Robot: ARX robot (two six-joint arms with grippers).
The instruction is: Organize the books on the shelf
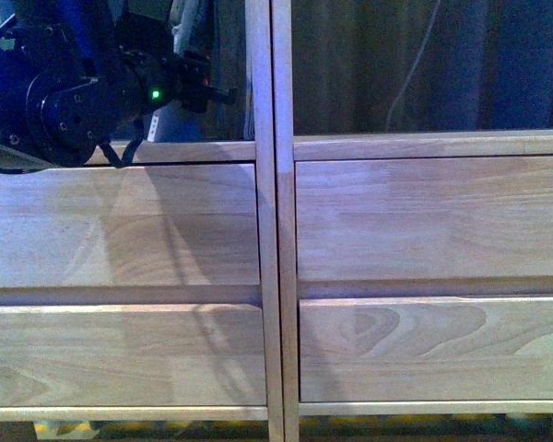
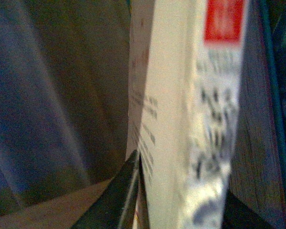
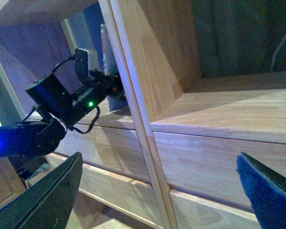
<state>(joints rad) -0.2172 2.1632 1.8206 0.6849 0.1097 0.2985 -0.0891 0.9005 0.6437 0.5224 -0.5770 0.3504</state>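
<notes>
Shelf (image 1: 369,212) fills the front view, with your left arm (image 1: 64,92) reaching into the upper left compartment, just beside the central upright (image 1: 269,230).

From the left wrist, the left gripper (image 2: 181,210) appears clamped across the thin paperback (image 2: 181,119), which stands upright with the teal book (image 2: 275,95) just beside it. Keep the floppy cover vertical and ease it flush against that neighbour before you let go.

From the right wrist, the right gripper (image 3: 157,191) hangs wide open and empty, near the right-hand compartment.
</notes>
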